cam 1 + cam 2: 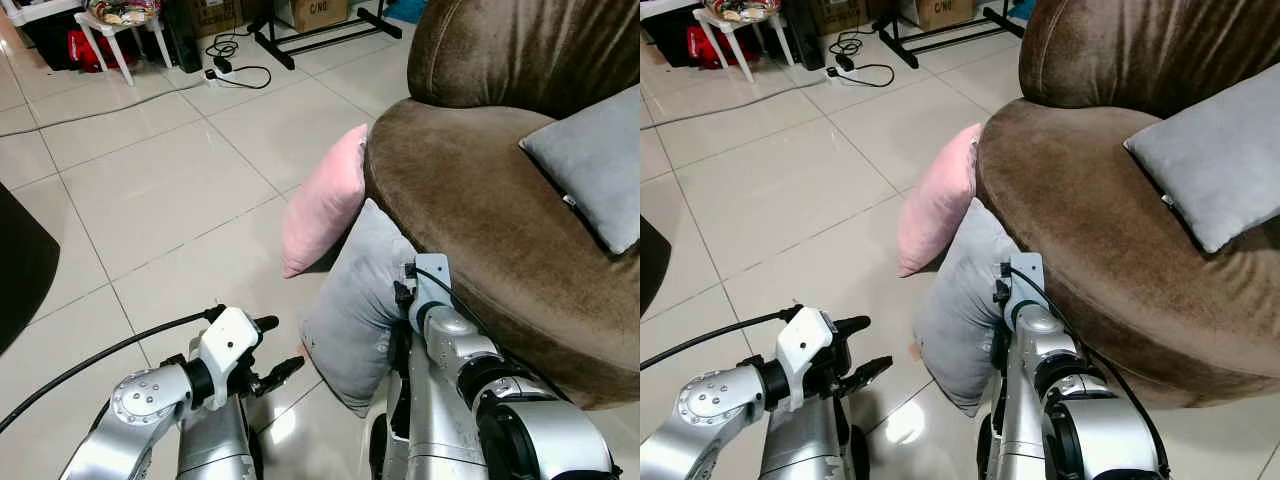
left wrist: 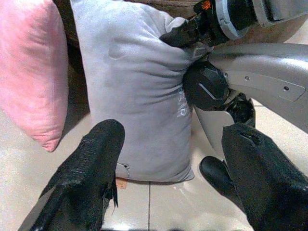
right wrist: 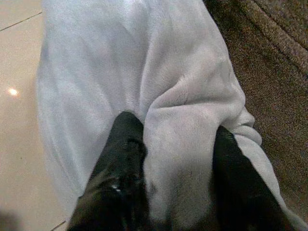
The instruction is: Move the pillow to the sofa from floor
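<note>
A grey pillow (image 1: 352, 312) stands on its edge on the tiled floor, leaning against the brown sofa (image 1: 470, 205). My right gripper (image 3: 175, 127) is shut on a bunched fold of the pillow's upper side, next to the sofa's front. The left gripper (image 1: 280, 346) is open, low over the floor just left of the pillow's bottom corner and apart from it. In the left wrist view the grey pillow (image 2: 134, 86) is ahead of the open fingers (image 2: 96, 163). A pink pillow (image 1: 325, 205) leans on the sofa beside the grey one.
Another grey cushion (image 1: 595, 160) lies on the sofa seat. A power strip with cables (image 1: 222, 70), a white stool (image 1: 120, 30), a black stand (image 1: 320, 35) and a cardboard box (image 1: 318, 10) are at the far side. A dark object (image 1: 20, 265) is at the left edge.
</note>
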Controlling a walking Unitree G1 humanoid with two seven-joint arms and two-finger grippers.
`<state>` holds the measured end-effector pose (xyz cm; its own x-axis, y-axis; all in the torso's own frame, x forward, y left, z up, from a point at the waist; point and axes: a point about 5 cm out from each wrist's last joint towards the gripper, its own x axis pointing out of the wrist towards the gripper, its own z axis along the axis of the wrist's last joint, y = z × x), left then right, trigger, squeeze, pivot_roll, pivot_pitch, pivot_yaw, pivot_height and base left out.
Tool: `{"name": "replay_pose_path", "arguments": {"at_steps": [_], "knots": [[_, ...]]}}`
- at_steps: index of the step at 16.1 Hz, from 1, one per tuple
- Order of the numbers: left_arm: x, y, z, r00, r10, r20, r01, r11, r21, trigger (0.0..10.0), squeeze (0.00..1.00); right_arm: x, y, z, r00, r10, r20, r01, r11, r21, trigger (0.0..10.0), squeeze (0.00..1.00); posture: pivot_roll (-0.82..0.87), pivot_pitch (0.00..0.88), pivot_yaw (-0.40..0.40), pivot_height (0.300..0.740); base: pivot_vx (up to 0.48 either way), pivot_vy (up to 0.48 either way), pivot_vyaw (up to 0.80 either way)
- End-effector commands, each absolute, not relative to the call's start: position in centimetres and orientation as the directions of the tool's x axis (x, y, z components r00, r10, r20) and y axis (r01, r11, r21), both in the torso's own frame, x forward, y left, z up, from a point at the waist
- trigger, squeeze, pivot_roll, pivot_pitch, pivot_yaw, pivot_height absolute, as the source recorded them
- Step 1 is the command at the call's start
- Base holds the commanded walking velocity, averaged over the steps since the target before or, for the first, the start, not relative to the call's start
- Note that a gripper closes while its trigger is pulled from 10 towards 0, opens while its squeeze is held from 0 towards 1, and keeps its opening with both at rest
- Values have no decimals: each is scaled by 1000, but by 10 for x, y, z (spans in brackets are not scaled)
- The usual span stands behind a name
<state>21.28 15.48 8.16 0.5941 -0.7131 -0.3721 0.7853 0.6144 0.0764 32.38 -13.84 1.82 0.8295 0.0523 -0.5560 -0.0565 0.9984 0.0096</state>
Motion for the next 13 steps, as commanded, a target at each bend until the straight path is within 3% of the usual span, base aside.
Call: {"name": "replay_pose_path", "arguments": {"at_steps": [1,8,13], "knots": [[214,153,79,592,-711,-380,786,613,77,10000,0,317,-134,10,801,76,-593,-82,996,16,0,0,110,44,0,429,0,0,0],[226,149,77,611,-700,-370,775,624,99,10000,0,316,-127,9,794,118,-596,-127,992,28,0,0,99,0,-12,429,0,0,0],[228,156,81,720,-614,-323,681,714,162,10000,0,315,-118,11,809,196,-554,-179,980,85,0,0,71,0,-33,429,0,0,0]]}}
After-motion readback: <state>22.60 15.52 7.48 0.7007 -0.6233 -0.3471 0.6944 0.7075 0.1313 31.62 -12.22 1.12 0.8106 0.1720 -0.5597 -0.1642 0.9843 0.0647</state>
